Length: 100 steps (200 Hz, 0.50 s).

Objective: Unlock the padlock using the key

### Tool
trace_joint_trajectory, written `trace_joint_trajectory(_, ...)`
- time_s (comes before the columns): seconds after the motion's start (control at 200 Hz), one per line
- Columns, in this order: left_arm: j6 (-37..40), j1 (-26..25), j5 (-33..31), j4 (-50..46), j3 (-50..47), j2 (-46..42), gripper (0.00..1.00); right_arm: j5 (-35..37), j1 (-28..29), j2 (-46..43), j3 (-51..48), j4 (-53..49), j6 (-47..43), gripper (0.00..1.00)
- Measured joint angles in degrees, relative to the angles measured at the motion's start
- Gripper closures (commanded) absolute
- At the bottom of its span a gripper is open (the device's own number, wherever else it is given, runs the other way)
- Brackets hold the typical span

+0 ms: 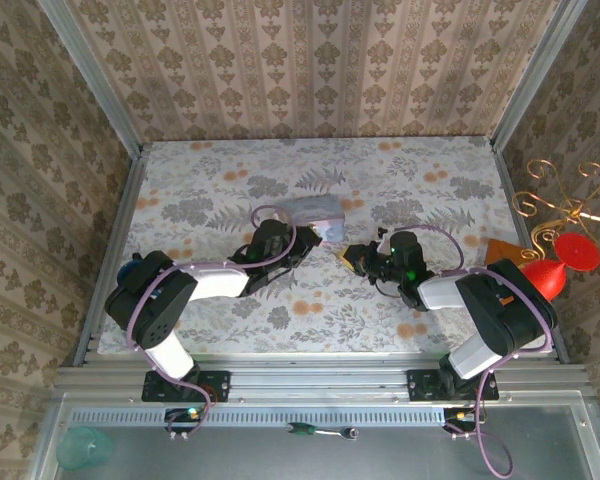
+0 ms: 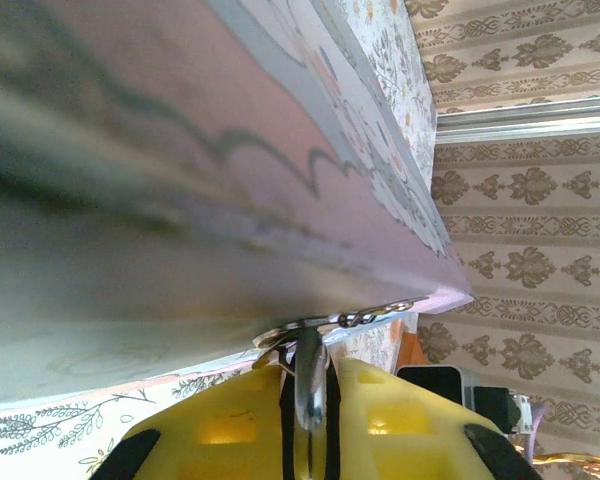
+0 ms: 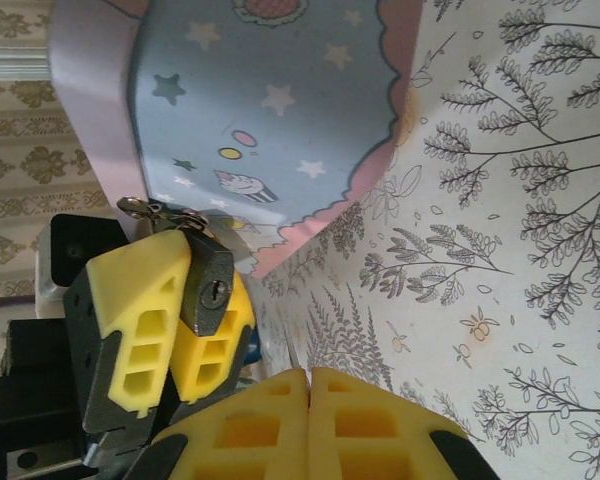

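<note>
A pale lavender rectangular tin (image 1: 315, 211) walls off twelve o'clock of the left gripper (image 1: 318, 238), while the flowered tabletop (image 1: 320, 300) at six lies open.

Top cam: fixed, high above & behind the arm bases (image 1: 185, 385), looks down on the whole table (image 1: 280, 170) from far off. Left wrist cam: v. close, nearly against the tin (image 2: 180, 200), looking along its side twd the wall (image 2: 520, 190). Right wrist cam: close, faces tin lid & left gripper (image 3: 185, 285). All 3 share the tin; both wrist cams share the padlock (image 3: 212, 288).
</note>
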Motion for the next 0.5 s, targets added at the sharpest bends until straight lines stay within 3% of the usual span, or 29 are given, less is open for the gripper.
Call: trace_joint_trajectory(0.5, -1.1, -0.9, -0.6, 0.0, -1.2, 0.0, 1.0, -2.2, -0.6, 3.3, -0.8, 8.7, 1.9, 1.0)
